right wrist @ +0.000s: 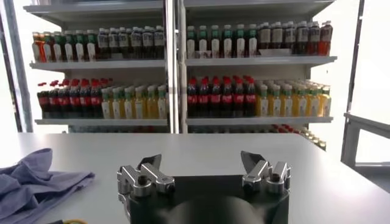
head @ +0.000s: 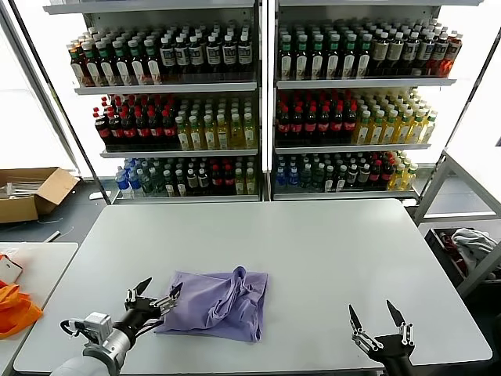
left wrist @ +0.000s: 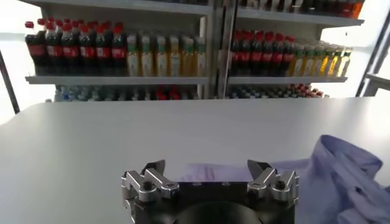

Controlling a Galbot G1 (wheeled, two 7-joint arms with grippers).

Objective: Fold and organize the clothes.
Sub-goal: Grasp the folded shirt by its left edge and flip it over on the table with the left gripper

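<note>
Worktop (head: 313,251): pale grey, matte, rectangular, bare apart from one garment. A second, lower table (head: 39,262) adjoins at the robot's left, with a bright orange cloth (head: 14,307) at its near edge.

Room: two tall white shelving units (head: 266,102) stand behind the worktop, fully stocked with bottled drinks in rows, with red, yellow, green and dark caps and labels. An open cardboard box (head: 31,192) sits on the floor at the far left. To the right, a metal frame with a white-and-grey cloth (head: 472,243) lying in it.

Writing: bottle labels too small to read; no brand can be made out.

Lavender T-shirt (head: 215,301): lies crumpled and partly folded on the near-left part of the worktop, one corner bunched toward its far edge. Small pinkish print visible near the left edge.

Left claw (head: 154,298): low over the worktop at the shirt's left edge, fingers spread wide, holding nothing; the fabric edge lies just beside the fingertips.

Right claw (head: 378,316): near the front right edge of the worktop, well apart from the shirt, fingers wide, empty.
</note>
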